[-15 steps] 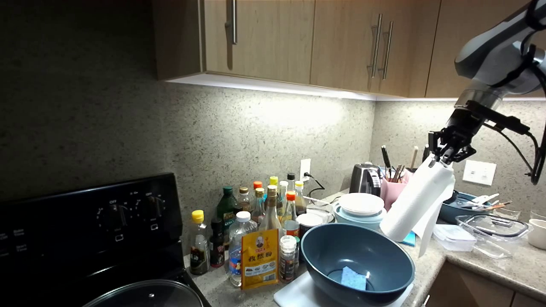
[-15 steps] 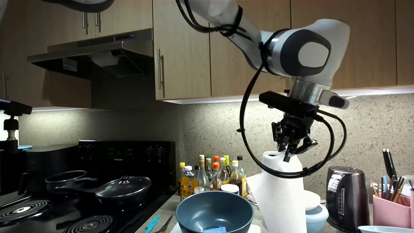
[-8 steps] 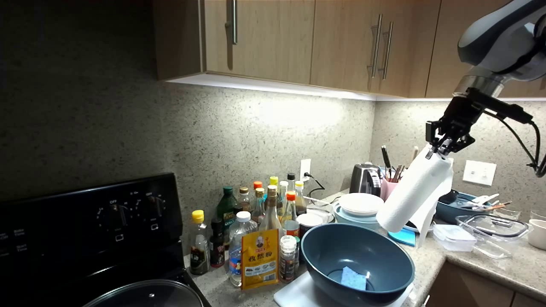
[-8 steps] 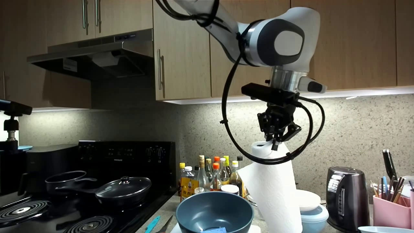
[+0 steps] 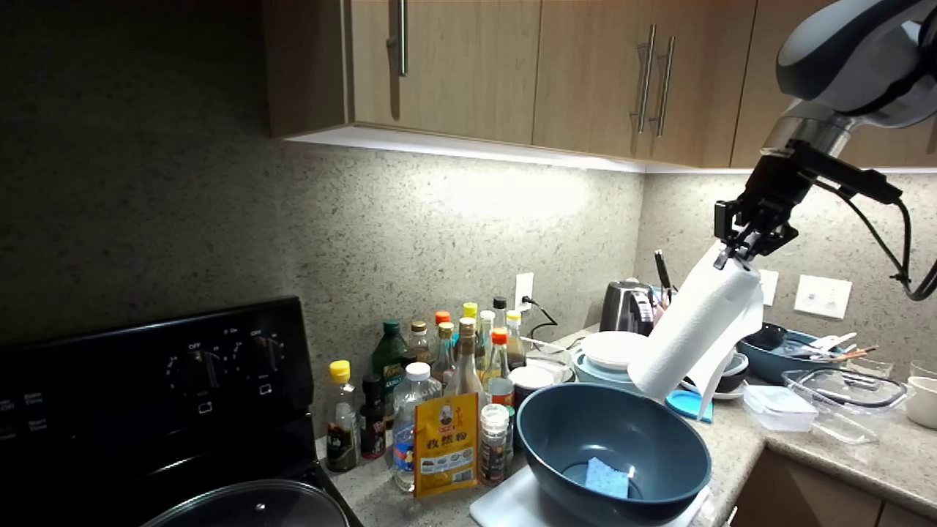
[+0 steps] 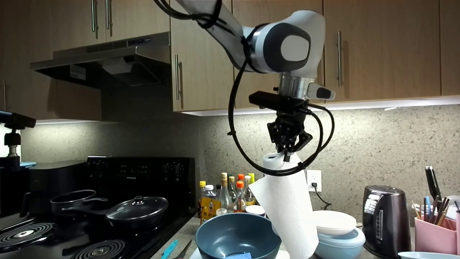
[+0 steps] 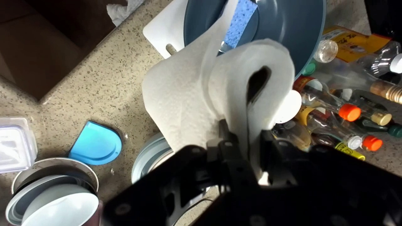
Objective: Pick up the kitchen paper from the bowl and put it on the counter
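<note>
Wrist view: shows the kitchen paper (image 7: 201, 94) at mid-frame, squeezed at one end between the jaws at the bottom, with its core pressed into a dark teardrop. Places the bowl (image 7: 289, 28) at the top, with a blue sponge (image 7: 241, 23) inside, and the bench (image 7: 128, 81) at left. In an exterior view, shows the kitchen paper right of centre, tilted, gripped at its upper end, loose along its right side; puts a yellow packet (image 5: 446, 446) left of the bowl. In an exterior view, shows the kitchen paper at the bowl's right, out of it, in front of stacked dishes (image 6: 336, 223), with a kettle (image 6: 386, 219) farther right. Cannot tell whether touching the bowl's rim.
</note>
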`<state>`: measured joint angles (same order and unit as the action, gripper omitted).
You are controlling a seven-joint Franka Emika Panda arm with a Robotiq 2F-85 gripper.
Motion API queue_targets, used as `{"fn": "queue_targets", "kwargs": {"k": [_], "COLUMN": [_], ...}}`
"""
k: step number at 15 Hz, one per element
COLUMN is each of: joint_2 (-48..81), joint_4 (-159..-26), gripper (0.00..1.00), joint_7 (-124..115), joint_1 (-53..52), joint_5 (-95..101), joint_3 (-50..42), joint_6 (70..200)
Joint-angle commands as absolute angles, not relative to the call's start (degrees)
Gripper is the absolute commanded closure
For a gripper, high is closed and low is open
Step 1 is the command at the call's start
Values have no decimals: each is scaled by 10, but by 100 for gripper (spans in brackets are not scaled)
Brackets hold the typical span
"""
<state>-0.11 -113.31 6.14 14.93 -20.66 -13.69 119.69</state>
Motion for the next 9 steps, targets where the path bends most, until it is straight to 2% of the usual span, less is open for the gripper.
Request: {"fn": "queue_targets", "kwargs": {"k": [1,9], "joint_2": [-30,-51], "joint_4": [-1167,-1179], "gripper": [95,95], "joint_7": [36,14], "joint_1": [137,124], "joint_5": [-163,-99], "joint_3": [-131,-120], "joint_6": [1219,1226]}}
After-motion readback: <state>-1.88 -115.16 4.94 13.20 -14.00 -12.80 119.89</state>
